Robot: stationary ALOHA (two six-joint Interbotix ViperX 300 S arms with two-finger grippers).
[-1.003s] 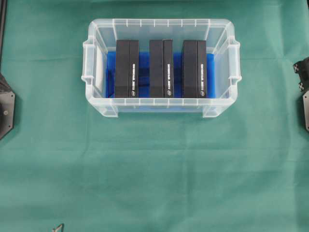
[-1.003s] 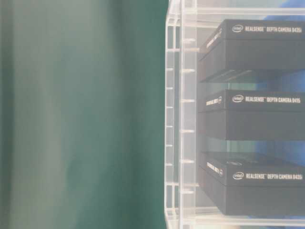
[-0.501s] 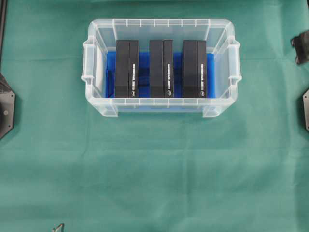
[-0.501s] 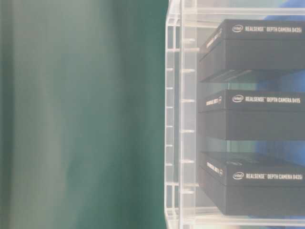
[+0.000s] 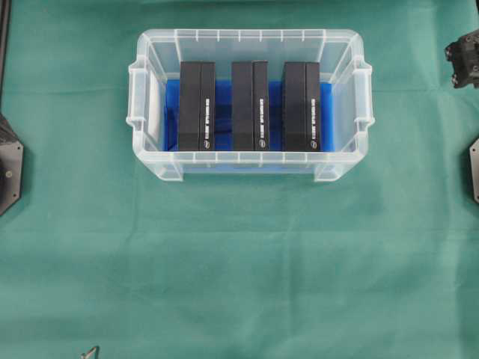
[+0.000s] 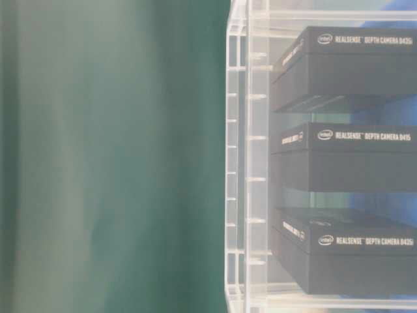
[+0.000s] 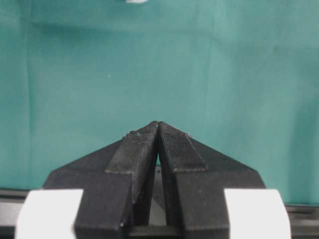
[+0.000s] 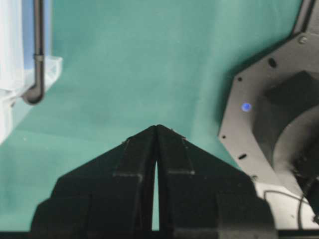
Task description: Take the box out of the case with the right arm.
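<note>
The clear case (image 5: 251,159) stands at the back middle of the green cloth, with blue lining on its bottom. Three black boxes stand side by side inside it: left (image 5: 196,105), middle (image 5: 249,105), right (image 5: 301,105). From table level they show through the case wall (image 6: 238,163), white lettering on each, such as the middle box (image 6: 352,160). A part of the right arm (image 5: 464,60) shows at the right edge, well clear of the case. My right gripper (image 8: 157,127) is shut and empty over bare cloth. My left gripper (image 7: 158,123) is also shut and empty.
The left arm's base (image 5: 9,168) sits at the left edge and the right arm's base (image 5: 474,168) at the right edge. In the right wrist view a corner of the case (image 8: 15,64) lies far left and the base plate (image 8: 269,124) on the right.
The right arm's black part at the right edge has moved toward the far side of the table. Case, boxes and left arm are unmoved.
</note>
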